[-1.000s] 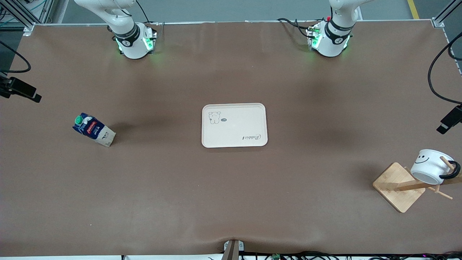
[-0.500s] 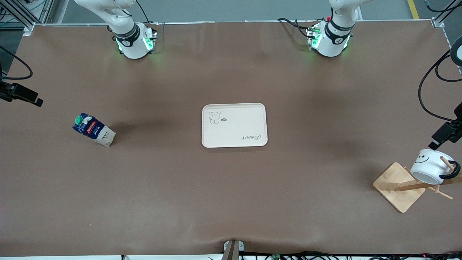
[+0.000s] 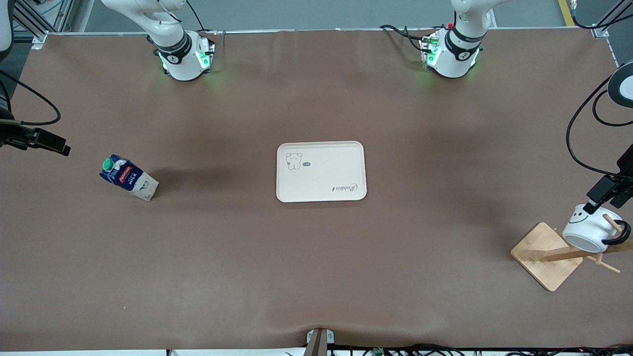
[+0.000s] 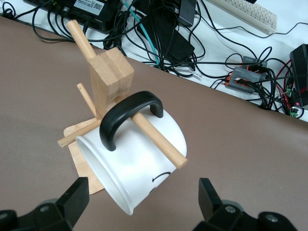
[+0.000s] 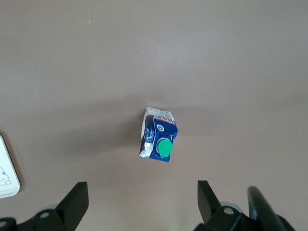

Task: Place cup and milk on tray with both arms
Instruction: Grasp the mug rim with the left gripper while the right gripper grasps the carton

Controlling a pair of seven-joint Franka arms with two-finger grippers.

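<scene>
The cup [image 3: 589, 229] hangs tilted by its black handle on a peg of a wooden rack at the left arm's end of the table. My left gripper [image 3: 597, 197] is open just above it. In the left wrist view the cup [image 4: 139, 166] lies partly between the open fingers [image 4: 77, 195] of the left gripper [image 4: 142, 202]. The milk [image 3: 129, 178] stands alone toward the right arm's end. My right gripper [image 3: 58, 145] is open and up in the air beside it; the right wrist view shows the milk [image 5: 159, 137] ahead of the right gripper [image 5: 142, 204]. The tray [image 3: 321, 188] lies at the table's middle, bare.
The rack's square bamboo base [image 3: 539, 249] and post [image 4: 111, 77] hold the cup. Cables and electronics [image 4: 192, 29] lie off the table edge by the rack. A corner of the tray [image 5: 7, 175] shows in the right wrist view. A clamp [image 3: 319, 341] sits at the nearest table edge.
My left gripper has come down to the cup's top. My right gripper has moved in a little toward the milk. Cup, milk and tray have not moved.
</scene>
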